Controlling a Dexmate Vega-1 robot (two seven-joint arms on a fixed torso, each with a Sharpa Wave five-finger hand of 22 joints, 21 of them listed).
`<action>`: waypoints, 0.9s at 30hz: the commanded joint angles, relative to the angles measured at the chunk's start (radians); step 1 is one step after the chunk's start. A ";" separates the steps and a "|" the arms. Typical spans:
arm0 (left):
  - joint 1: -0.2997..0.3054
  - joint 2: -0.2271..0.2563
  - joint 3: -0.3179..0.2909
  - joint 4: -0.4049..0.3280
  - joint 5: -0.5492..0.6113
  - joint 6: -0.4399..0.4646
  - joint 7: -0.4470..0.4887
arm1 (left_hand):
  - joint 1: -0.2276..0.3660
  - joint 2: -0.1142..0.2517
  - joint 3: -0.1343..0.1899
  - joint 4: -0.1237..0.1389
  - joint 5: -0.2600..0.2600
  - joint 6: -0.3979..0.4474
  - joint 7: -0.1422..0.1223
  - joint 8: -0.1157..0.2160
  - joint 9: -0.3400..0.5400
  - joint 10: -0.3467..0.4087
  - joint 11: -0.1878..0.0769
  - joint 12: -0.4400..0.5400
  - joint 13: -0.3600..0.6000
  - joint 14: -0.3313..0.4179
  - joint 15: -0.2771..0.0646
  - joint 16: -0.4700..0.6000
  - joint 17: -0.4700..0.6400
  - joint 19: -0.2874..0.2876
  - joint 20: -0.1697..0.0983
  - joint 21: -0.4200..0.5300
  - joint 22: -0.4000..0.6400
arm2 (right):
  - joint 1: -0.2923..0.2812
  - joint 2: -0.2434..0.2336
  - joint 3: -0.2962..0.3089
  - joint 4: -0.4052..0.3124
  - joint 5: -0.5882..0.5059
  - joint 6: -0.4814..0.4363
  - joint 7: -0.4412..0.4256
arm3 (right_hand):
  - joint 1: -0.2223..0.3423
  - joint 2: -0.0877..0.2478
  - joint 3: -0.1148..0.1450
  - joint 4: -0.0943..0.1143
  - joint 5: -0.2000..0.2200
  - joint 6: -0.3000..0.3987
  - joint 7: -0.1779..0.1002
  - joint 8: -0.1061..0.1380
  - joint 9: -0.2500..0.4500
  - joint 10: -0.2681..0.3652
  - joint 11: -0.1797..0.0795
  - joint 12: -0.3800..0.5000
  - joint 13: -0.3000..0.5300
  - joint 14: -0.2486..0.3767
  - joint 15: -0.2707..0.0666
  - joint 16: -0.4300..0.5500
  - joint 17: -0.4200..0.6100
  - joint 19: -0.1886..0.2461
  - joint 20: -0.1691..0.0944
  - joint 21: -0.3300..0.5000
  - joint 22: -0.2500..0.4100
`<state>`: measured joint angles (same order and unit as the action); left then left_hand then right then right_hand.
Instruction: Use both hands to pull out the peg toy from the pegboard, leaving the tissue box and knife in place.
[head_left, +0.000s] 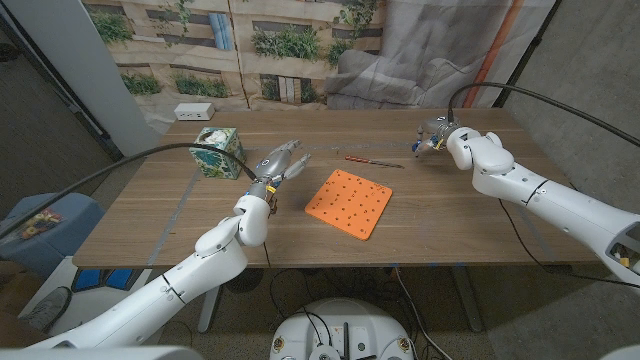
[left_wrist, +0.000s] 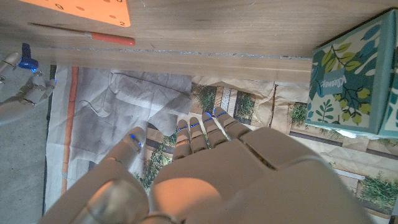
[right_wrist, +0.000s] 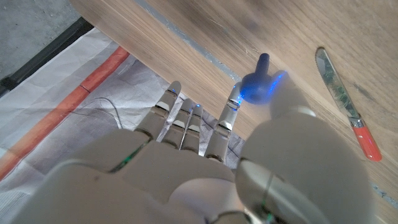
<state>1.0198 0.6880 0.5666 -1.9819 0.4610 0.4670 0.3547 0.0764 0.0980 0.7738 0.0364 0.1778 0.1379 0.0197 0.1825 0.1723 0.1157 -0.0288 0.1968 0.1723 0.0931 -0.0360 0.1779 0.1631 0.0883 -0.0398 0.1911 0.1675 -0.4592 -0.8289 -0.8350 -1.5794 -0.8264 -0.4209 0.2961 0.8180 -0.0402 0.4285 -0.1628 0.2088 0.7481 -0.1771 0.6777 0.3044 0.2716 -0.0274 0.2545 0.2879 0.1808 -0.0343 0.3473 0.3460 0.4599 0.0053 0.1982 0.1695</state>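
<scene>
The small blue plastic peg toy (right_wrist: 260, 81) is already out of the flat orange square pegboard (head_left: 346, 202). The robot's right hand (head_left: 436, 136) pinches it between thumb and fingers over the far right of the wooden table (head_left: 450, 215), well apart from the board, probably so it can be carried off or set down. The left hand (head_left: 279, 164) hovers just left of the pegboard with fingers (left_wrist: 198, 129) spread and holding nothing, likely placed there to steady the board. The teal leaf-patterned tissue box (head_left: 217, 152) stands at the far left. The slim red-handled knife (head_left: 372, 160) lies beyond the pegboard. Neither hand touches either one.
</scene>
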 joint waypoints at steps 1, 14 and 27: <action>0.009 -0.026 -0.035 0.035 -0.125 -0.049 0.079 | 0.000 0.072 0.007 -0.004 -0.002 0.010 0.001 0.001 0.002 0.010 -0.001 -0.004 0.003 0.012 0.002 -0.001 0.002 0.009 -0.076 0.005 0.001 | 0.029 0.028 -0.036 0.063 -0.058 0.007 0.011 | 0.016 0.016 0.001 -0.003 0.009 0.045 -0.045 0.044 0.046 0.004 -0.004 -0.003 0.000 0.007 -0.010 0.002 0.002 0.007 -0.006 0.000 0.002; -0.004 -0.034 -0.036 0.067 -0.182 -0.088 0.131 | 0.001 0.071 0.006 -0.008 -0.003 0.010 0.001 0.000 0.002 0.010 0.000 -0.005 0.003 0.012 0.002 -0.002 0.002 0.011 -0.075 0.005 0.001 | 0.052 0.054 -0.074 0.120 -0.100 0.008 0.017 | 0.023 0.015 0.001 -0.005 0.008 0.046 -0.045 0.046 0.047 0.009 -0.009 -0.002 0.000 0.009 -0.013 0.003 0.003 0.011 -0.010 0.000 0.002; -0.007 -0.058 -0.037 0.085 -0.234 -0.098 0.163 | 0.000 0.071 0.006 -0.010 -0.003 0.012 0.000 0.000 0.002 0.010 -0.001 -0.006 0.003 0.015 0.003 -0.001 0.002 0.014 -0.074 0.004 0.001 | 0.075 0.087 -0.100 0.185 -0.097 0.017 0.014 | 0.025 0.013 0.001 -0.005 0.008 0.047 -0.045 0.048 0.049 0.009 -0.008 -0.003 0.001 0.011 -0.014 0.002 0.003 0.012 -0.012 0.000 0.002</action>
<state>1.0130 0.6558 0.5364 -1.9182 0.2851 0.3901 0.4785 0.0764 0.0980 0.7762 0.0340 0.1778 0.1414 0.0233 0.1825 0.1724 0.1157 -0.0287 0.1917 0.1723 0.0985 -0.0306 0.1779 0.1631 0.0929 -0.0372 0.1911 0.1675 -0.4035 -0.7683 -0.9117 -1.4485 -0.9213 -0.4106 0.3118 0.8180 -0.0402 0.4283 -0.1630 0.2111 0.7482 -0.1771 0.6778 0.3045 0.2788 -0.0342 0.2546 0.2879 0.1864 -0.0397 0.3474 0.3458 0.4689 -0.0037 0.1982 0.1695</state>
